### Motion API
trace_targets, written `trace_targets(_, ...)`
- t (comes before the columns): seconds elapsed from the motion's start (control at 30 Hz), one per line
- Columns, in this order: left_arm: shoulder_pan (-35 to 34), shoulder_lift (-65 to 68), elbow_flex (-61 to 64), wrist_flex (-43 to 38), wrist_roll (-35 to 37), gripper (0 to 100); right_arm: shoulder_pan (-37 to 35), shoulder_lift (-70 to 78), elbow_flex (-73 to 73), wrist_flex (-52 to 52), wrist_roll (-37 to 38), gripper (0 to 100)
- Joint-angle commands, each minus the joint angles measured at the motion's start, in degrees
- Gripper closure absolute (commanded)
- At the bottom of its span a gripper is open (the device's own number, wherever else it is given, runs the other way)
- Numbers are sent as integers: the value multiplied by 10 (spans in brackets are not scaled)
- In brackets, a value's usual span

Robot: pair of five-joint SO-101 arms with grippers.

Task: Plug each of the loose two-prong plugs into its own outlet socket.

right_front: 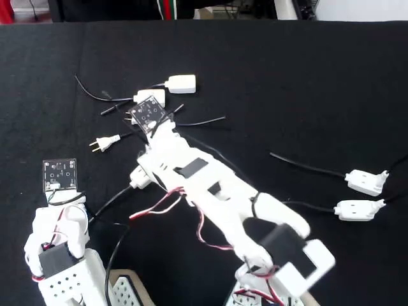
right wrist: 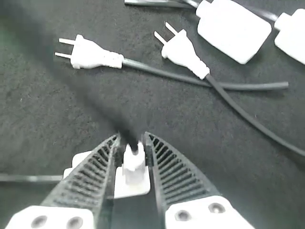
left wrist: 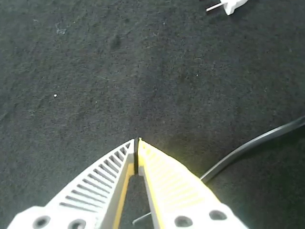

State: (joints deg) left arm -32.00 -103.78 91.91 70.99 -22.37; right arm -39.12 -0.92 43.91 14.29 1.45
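**Right gripper clamped on a plug; left gripper closed and empty**

Right wrist view: the right gripper [right wrist: 132, 139] has its ribbed fingers closed onto a small white plastic plug [right wrist: 133, 164], held between the tips. The prongs of that plug are hidden, and its cable cannot be traced. Whether it rests on the black cloth-covered table [right wrist: 57, 119] cannot be told.

Beyond the tips lies a loose white two-prong plug [right wrist: 93, 55] with a black cable. A second loose plug [right wrist: 183, 50] lies just beside a white rectangular outlet socket [right wrist: 231, 28]. A second white socket [right wrist: 293, 36] is cut off at the frame edge. None of these touches the gripper.

Left wrist view: the left gripper [left wrist: 137, 145] has its fingers pressed together at the tips, with nothing between them, over bare table. A white pronged plug end [left wrist: 228, 5] is cut off at the frame edge. A black cable [left wrist: 257, 143] passes near one finger.

High view: the right arm [right_front: 210, 185] stretches across the centre and covers its own gripper and the held plug. The left arm [right_front: 57, 248] sits folded at the near left corner. An upper right-hand socket [right_front: 364, 182] and a lower right-hand socket [right_front: 357, 209] lie well apart from both arms. Whether anything is plugged into them cannot be made out.
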Motion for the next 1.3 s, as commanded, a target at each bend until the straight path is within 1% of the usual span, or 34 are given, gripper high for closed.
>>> trace_targets(0.0, 7, -5, -2, -1, -6, 970, -9, 13, -8, -6, 4, 987)
trace_targets(0.47, 7, -5, -2, -2, -6, 970, -3, -32, -4, 20, 1, 987)
trace_targets(0.53, 7, -5, -2, -2, -6, 970, 5, -51, -10, 62, 1, 987)
trace_targets(0.6, 7, -5, -2, -2, -6, 970, 18, -79, -24, 127, 3, 987)
trace_targets(0.7, 7, -5, -1, -2, -6, 970, 76, -111, -57, 241, 9, 987)
trace_targets(0.8, 7, -5, -1, -2, -6, 970, 128, -112, -62, 302, 51, 987)
trace_targets(0.93, 7, -5, -1, -2, -6, 970, 131, -81, -36, 325, 65, 986)
trace_targets(1.13, 7, -5, -1, -2, -8, 970, 123, -22, -53, 338, 65, 980)
trace_targets(1.27, 7, -5, 9, -2, -40, 970, 101, 33, -121, 425, 67, 874)
